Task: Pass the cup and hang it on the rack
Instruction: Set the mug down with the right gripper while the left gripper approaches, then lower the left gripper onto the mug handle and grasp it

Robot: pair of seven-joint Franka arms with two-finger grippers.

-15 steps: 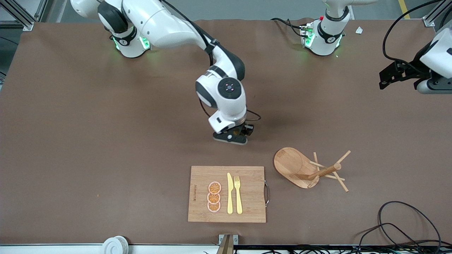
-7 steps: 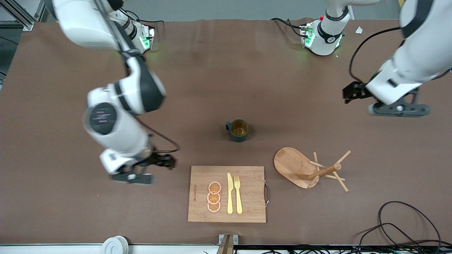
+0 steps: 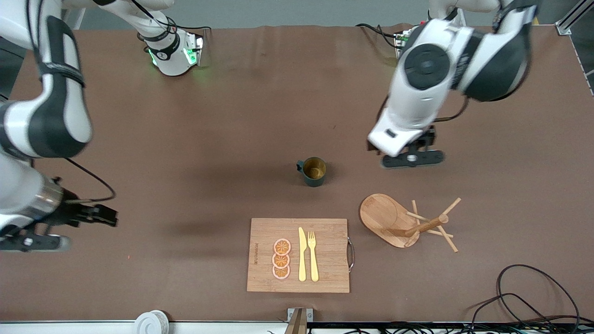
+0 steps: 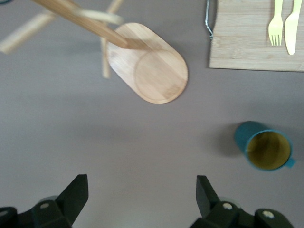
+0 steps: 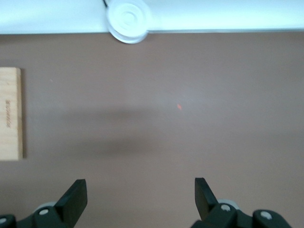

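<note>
Cup (image 3: 313,171) upright on surface (image 3: 185,139), mid-table, farther than rack (image 3: 399,220). Left gripper (image 3: 411,158) wide, empty, over surface beside cup: pickup step. Next: descend, grasp. Right gripper (image 3: 32,241) wide, moving away.

Left end effector (image 3: 412,159) and right end effector (image 3: 29,242) both hang above the table, fingers spread wide.

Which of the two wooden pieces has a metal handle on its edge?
The rectangular cutting board, which carries the fork, knife and orange slices. The rack, beside it toward the left arm's end, has an oval base, post and pegs.
</note>
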